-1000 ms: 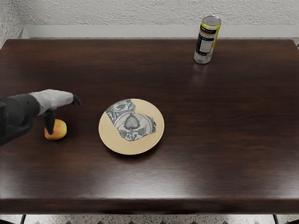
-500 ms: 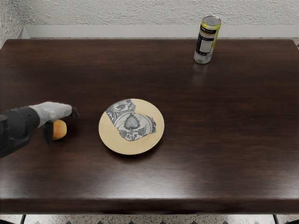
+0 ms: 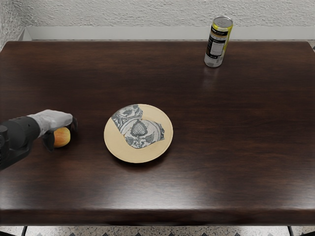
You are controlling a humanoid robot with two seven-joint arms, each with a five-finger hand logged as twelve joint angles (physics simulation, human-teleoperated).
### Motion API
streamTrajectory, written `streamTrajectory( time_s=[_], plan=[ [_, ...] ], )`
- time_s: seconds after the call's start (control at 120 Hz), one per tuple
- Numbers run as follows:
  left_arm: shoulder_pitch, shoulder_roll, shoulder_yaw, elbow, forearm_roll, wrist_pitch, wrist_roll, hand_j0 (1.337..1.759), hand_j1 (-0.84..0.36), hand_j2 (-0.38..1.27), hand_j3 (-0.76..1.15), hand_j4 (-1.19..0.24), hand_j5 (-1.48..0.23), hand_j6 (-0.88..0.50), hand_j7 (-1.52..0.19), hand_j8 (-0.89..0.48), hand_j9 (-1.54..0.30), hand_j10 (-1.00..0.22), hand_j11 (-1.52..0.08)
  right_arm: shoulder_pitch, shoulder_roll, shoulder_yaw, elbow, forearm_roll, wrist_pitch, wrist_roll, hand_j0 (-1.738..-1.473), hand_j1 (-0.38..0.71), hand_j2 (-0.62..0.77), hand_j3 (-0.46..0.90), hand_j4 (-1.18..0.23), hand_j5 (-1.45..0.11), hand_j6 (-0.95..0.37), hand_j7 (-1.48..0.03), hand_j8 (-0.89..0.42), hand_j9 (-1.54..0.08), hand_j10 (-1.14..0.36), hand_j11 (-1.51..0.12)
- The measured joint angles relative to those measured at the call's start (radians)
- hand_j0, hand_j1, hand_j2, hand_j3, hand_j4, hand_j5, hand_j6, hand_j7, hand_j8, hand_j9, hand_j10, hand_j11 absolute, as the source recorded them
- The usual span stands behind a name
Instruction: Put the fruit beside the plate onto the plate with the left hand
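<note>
A small orange-yellow fruit lies on the dark table, left of the tan plate with its grey-patterned centre. My left hand comes in from the left edge and sits over the fruit. Its fingers curl down on the fruit's far and right side, and the thumb presses on its left. The hand covers the fruit's top, and the fruit rests on the table. A gap of bare wood separates fruit and plate. The right arm is out of view.
A yellow-and-black drink can stands upright at the back right, far from the plate. The table's front edge runs along the bottom of the view, and a wall closes off the back.
My left hand has dropped from above the fruit onto it. Its fingers, stretched out before, have curled around the fruit. The fruit has barely shifted; plate and can are unmoved.
</note>
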Motion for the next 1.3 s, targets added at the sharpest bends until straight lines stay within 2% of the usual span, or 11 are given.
streamTrajectory(
  time_s=[0.2,0.333,0.45,0.533,0.692,0.792,0.85,0.892,1.058,1.15,1.3],
  plan=[
    [0.023,0.008,0.000,0.006,0.002,0.001,-0.001,1.655,-0.20,0.06,0.00,-0.53,-0.66,-0.42,-0.63,-0.37,-0.68,-0.51,-0.68,0.000,0.000,0.000,0.000,0.000,0.000,0.000,-1.658,-0.31,-0.01,0.00,-0.03,-0.04,-0.03,-0.04,-0.03,-0.04,-0.03,-0.04],
    [0.026,0.006,0.000,0.007,0.004,-0.001,-0.001,1.651,-0.28,0.21,0.00,-0.70,-0.85,-0.34,-0.77,-0.25,-0.89,-0.39,-0.89,0.001,0.000,0.001,0.000,0.000,0.000,0.000,-1.658,-0.31,-0.01,0.00,-0.03,-0.04,-0.03,-0.04,-0.03,-0.04,-0.03,-0.04],
    [0.006,-0.005,-0.002,0.014,0.003,-0.006,0.000,1.647,-0.22,0.21,0.00,-0.70,-0.96,-0.33,-0.92,-0.26,-1.00,-0.41,-1.01,0.000,0.000,0.000,0.000,0.000,0.000,0.000,-1.658,-0.31,-0.01,0.00,-0.03,-0.04,-0.03,-0.04,-0.03,-0.04,-0.03,-0.04],
    [-0.058,-0.015,-0.005,0.025,0.000,-0.007,0.000,1.646,-0.18,0.22,0.00,-0.74,-1.00,-0.33,-0.99,-0.28,-1.05,-0.43,-1.06,0.001,0.000,-0.001,0.000,0.000,0.000,0.000,-1.658,-0.31,-0.01,0.00,-0.03,-0.04,-0.03,-0.04,-0.03,-0.04,-0.03,-0.04],
    [-0.143,-0.111,-0.023,0.048,-0.017,-0.006,0.000,1.643,0.00,0.00,0.00,-0.82,-1.08,-0.37,-1.08,-0.34,-1.11,-0.47,-1.11,0.002,0.000,-0.001,0.000,0.000,0.000,0.000,-1.658,-0.31,-0.01,0.00,-0.03,-0.04,-0.03,-0.04,-0.03,-0.04,-0.03,-0.04],
    [-0.219,-0.186,-0.044,0.053,-0.059,-0.004,0.000,1.646,-0.11,0.28,0.00,-0.84,-1.09,-0.37,-1.09,-0.33,-1.12,-0.46,-1.12,0.003,0.000,0.000,0.000,0.000,0.000,0.000,-1.658,-0.31,-0.01,0.00,-0.03,-0.04,-0.03,-0.04,-0.03,-0.04,-0.03,-0.04],
    [-0.224,-0.237,-0.049,0.054,-0.075,-0.004,0.000,1.648,-0.16,0.40,0.00,-0.83,-1.10,-0.34,-1.10,-0.31,-1.12,-0.42,-1.12,0.003,0.000,0.000,0.000,0.000,0.000,0.000,-1.658,-0.31,-0.01,0.00,-0.03,-0.04,-0.03,-0.04,-0.03,-0.04,-0.03,-0.04],
    [-0.224,-0.268,-0.052,0.055,-0.082,-0.005,0.000,1.649,-0.15,0.32,0.00,-0.82,-1.11,-0.33,-1.10,-0.31,-1.13,-0.43,-1.11,0.002,0.000,-0.001,0.000,0.000,0.000,0.000,-1.658,-0.31,-0.01,0.00,-0.03,-0.04,-0.03,-0.04,-0.03,-0.04,-0.03,-0.04],
    [-0.230,-0.390,-0.055,0.057,-0.097,-0.006,0.000,1.651,-0.15,0.33,0.00,-0.81,-1.15,-0.31,-1.12,-0.30,-1.12,-0.42,-1.11,0.001,0.000,-0.002,0.000,0.000,0.000,0.000,-1.658,-0.31,-0.01,0.00,-0.03,-0.04,-0.03,-0.04,-0.03,-0.04,-0.03,-0.04],
    [-0.224,-0.405,-0.052,0.063,-0.099,-0.010,0.000,1.652,-0.21,0.44,0.00,-0.79,-1.15,-0.30,-1.11,-0.30,-1.12,-0.42,-1.11,0.001,0.000,-0.003,0.000,0.000,0.000,0.000,-1.658,-0.31,-0.01,0.00,-0.03,-0.04,-0.03,-0.04,-0.03,-0.04,-0.03,-0.04],
    [-0.205,-0.406,-0.023,0.071,-0.099,-0.017,0.000,1.651,-0.22,0.42,0.00,-0.78,-1.16,-0.29,-1.10,-0.29,-1.12,-0.41,-1.11,0.000,0.000,-0.003,-0.001,0.000,0.000,0.000,-1.658,-0.31,-0.01,0.00,-0.03,-0.04,-0.03,-0.04,-0.03,-0.04,-0.03,-0.04]
  ],
)
